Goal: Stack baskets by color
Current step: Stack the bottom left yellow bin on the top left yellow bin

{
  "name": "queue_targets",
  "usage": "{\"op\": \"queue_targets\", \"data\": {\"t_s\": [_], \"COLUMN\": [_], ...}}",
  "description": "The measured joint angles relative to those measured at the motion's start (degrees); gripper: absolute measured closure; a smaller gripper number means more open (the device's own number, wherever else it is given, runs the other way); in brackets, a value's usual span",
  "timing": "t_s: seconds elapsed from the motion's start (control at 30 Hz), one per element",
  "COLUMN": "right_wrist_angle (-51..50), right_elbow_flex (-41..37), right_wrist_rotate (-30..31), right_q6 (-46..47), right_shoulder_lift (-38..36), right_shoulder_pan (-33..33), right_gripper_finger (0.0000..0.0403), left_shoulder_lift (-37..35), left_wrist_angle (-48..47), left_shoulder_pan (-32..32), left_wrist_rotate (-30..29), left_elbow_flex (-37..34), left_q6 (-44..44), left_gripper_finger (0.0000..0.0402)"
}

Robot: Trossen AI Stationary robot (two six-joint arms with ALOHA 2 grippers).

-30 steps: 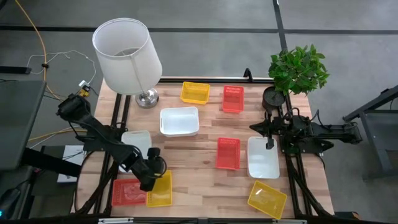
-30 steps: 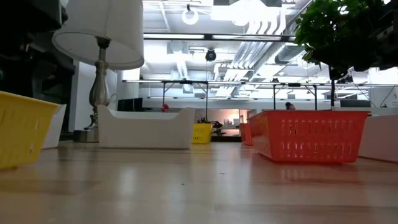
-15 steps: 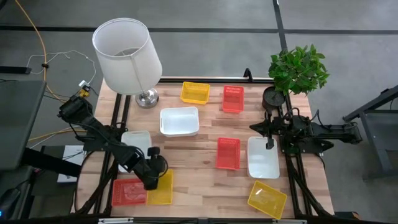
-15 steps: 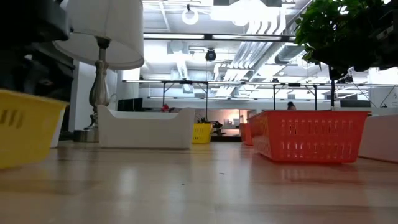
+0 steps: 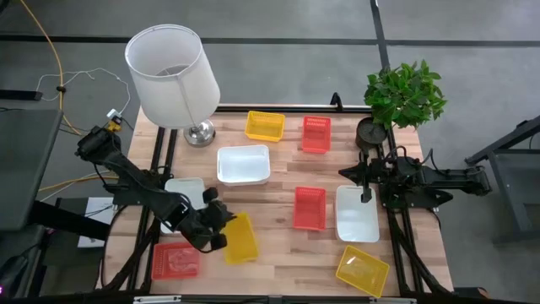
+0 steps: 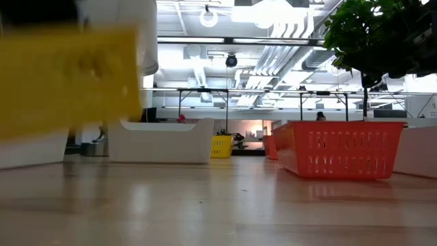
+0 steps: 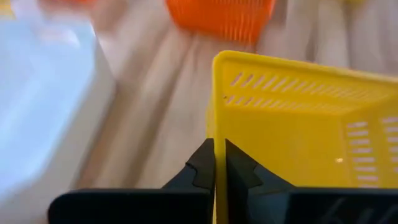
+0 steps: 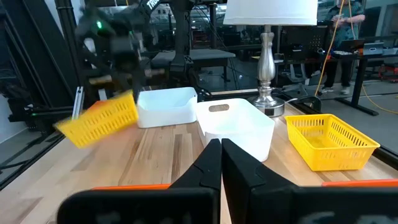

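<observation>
Now a yellow basket (image 5: 239, 237) hangs tilted above the tabletop (image 5: 278, 245) near its front left, just beside a red basket (image 5: 175, 261), its rim pinched between the fingers of the left gripper (image 5: 214, 230). To stack well, the arm should probably level it and carry it over another yellow basket (image 5: 363, 270) before lowering. A second ago it sat flat beside the red one. The right gripper (image 5: 364, 197), fingers pressed together, waits over a white basket (image 5: 356, 218).
</observation>
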Motion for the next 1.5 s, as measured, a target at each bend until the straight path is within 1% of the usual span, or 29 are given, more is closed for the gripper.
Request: {"op": "queue_targets", "data": {"t_s": [0.1, 0.17, 0.23, 0.3, 0.37, 0.43, 0.47, 0.6, 0.7, 0.77, 0.83, 0.9, 1.0, 1.2, 1.37, 1.5], "right_wrist_angle": [0.0, 0.0, 0.0, 0.0, 0.0, 0.0, 0.0, 0.0, 0.0, 0.0, 0.0, 0.0, 0.0, 0.0, 0.0, 0.0], "right_elbow_flex": [0.0, 0.0, 0.0, 0.0, 0.0, 0.0, 0.0, 0.0, 0.0, 0.0, 0.0, 0.0, 0.0, 0.0, 0.0, 0.0], "right_wrist_rotate": [0.0, 0.0, 0.0, 0.0, 0.0, 0.0, 0.0, 0.0, 0.0, 0.0, 0.0, 0.0, 0.0, 0.0, 0.0, 0.0], "right_q6": [0.0, 0.0, 0.0, 0.0, 0.0, 0.0, 0.0, 0.0, 0.0, 0.0, 0.0, 0.0, 0.0, 0.0, 0.0, 0.0], "right_shoulder_lift": [0.1, 0.1, 0.0, 0.1, 0.1, 0.1, 0.1, 0.1, 0.1, 0.1, 0.1, 0.1, 0.1, 0.1, 0.1, 0.1], "right_shoulder_pan": [0.0, 0.0, 0.0, 0.0, 0.0, 0.0, 0.0, 0.0, 0.0, 0.0, 0.0, 0.0, 0.0, 0.0, 0.0, 0.0], "right_gripper_finger": [0.0402, 0.0402, 0.0402, 0.0402, 0.0402, 0.0402, 0.0402, 0.0402, 0.0402, 0.0402, 0.0402, 0.0402, 0.0402, 0.0402, 0.0402, 0.0402], "left_shoulder_lift": [-2.6, -4.1, -5.3, -5.8, -5.9, -5.3, -4.5, 0.1, 3.8, 6.2, 8.1, 10.0, 12.4, 15.5, 16.4, 16.7], "left_wrist_angle": [0.6, 2.0, 4.7, 8.2, 12.0, 16.4, 18.2, 21.0, 21.3, 21.0, 20.6, 22.0, 23.7, 23.7, 24.1, 24.0], "left_shoulder_pan": [1.7, 4.0, 7.5, 12.6, 18.8, 26.0, 29.4, 41.5, 48.4, 51.8, 54.4, 56.4, 58.5, 61.2, 62.6, 63.4], "left_wrist_rotate": [-5.5, -9.7, -13.4, -14.2, -12.3, -7.3, -5.0, 0.7, 5.2, 6.4, 6.7, 6.8, 6.7, 6.0, 4.1, 4.1], "left_elbow_flex": [2.6, 4.8, 7.1, 8.9, 9.6, 9.6, 9.7, 9.7, 9.6, 9.6, 9.6, 9.6, 9.6, 9.6, 9.6, 9.6], "left_q6": [5.0, 10.2, 16.3, 22.1, 25.7, 25.5, 24.2, 11.2, 6.3, 3.1, -0.8, -2.4, -2.5, -2.8, -1.6, -0.2], "left_gripper_finger": [0.0401, 0.0401, 0.0401, 0.0401, 0.0401, 0.0401, 0.0401, 0.0402, 0.0401, 0.0401, 0.0401, 0.0401, 0.0401, 0.0401, 0.0401, 0.0401]}}
